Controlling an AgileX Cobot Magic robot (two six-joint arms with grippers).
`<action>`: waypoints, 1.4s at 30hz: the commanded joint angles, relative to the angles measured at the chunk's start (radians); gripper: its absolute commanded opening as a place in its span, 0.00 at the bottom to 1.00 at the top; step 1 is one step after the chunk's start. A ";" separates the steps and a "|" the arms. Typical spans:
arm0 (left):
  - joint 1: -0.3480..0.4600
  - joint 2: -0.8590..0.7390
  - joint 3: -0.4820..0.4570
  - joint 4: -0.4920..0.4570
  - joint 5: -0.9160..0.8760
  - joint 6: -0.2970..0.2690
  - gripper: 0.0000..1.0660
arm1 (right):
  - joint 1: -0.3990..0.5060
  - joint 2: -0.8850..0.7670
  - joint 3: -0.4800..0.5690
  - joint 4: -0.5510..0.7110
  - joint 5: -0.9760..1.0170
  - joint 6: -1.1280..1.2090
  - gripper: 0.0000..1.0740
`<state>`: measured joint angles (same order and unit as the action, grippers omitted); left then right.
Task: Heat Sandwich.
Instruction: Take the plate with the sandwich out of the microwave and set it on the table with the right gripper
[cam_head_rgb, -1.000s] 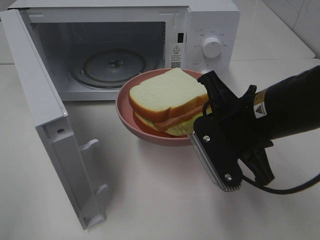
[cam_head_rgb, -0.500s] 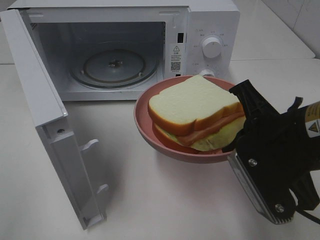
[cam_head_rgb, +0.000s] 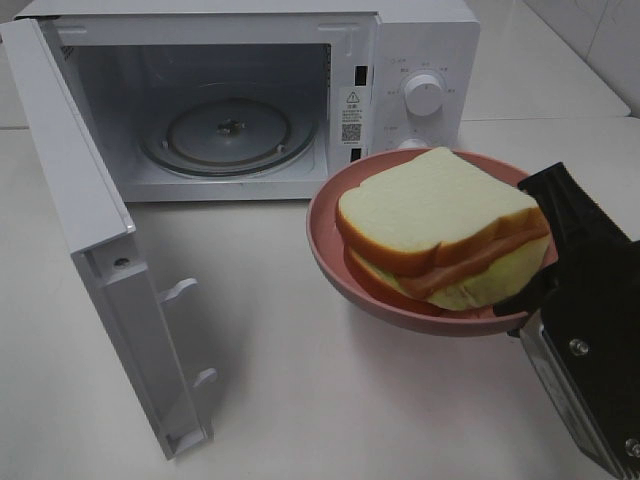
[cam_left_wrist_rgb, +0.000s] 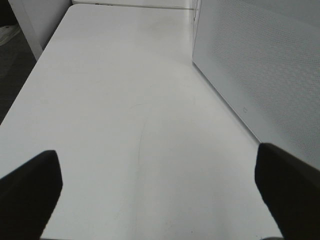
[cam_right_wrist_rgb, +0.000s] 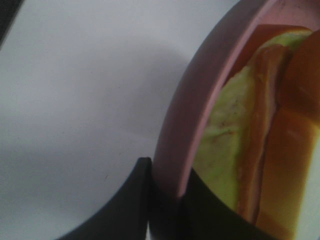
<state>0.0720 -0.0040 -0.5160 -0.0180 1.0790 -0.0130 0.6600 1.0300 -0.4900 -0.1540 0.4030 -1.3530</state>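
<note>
At the left of the high view stands the white microwave (cam_head_rgb: 250, 90) with its door (cam_head_rgb: 100, 260) swung wide open, reaching down to the lower left. Inside it, at the upper middle, the round glass tray (cam_head_rgb: 228, 132) sits bare.

Right of the middle is the pink plate (cam_head_rgb: 330, 250), and on it lies the sandwich (cam_head_rgb: 440, 225) — two thick white bread slices with tan crust and brownish and pale green-yellow filling between them. The plate tips a little and looks lifted off the white counter (cam_head_rgb: 300, 400), in front of the microwave's knob side, moving away from it.

At the lower right edge is the right hand (cam_head_rgb: 535, 295), black, pinched narrow on the plate's rim. The right wrist view shows one finger (cam_right_wrist_rgb: 130, 200) under the rim and one over it, with the filling just beside.

The left hand (cam_left_wrist_rgb: 160, 195) is spread wide and holds nothing; its view shows only bare counter and the microwave's side.

The sandwich looks soft and light, and it would squash if squeezed — so I think the hard plate rim is the best place to hold. The plate may be smooth and could slip, and the sandwich might slide if the plate tips more.
</note>
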 joint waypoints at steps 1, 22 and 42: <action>0.001 -0.009 0.001 0.001 -0.009 0.000 0.94 | -0.006 -0.027 -0.002 -0.092 0.006 0.127 0.00; 0.001 -0.009 0.001 0.001 -0.009 0.000 0.94 | -0.006 -0.026 -0.002 -0.456 0.135 0.761 0.00; 0.001 -0.009 0.001 0.001 -0.009 0.000 0.94 | -0.006 0.060 -0.003 -0.613 0.346 1.227 0.00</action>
<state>0.0720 -0.0040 -0.5160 -0.0180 1.0790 -0.0130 0.6600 1.0650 -0.4900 -0.6990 0.7240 -0.2090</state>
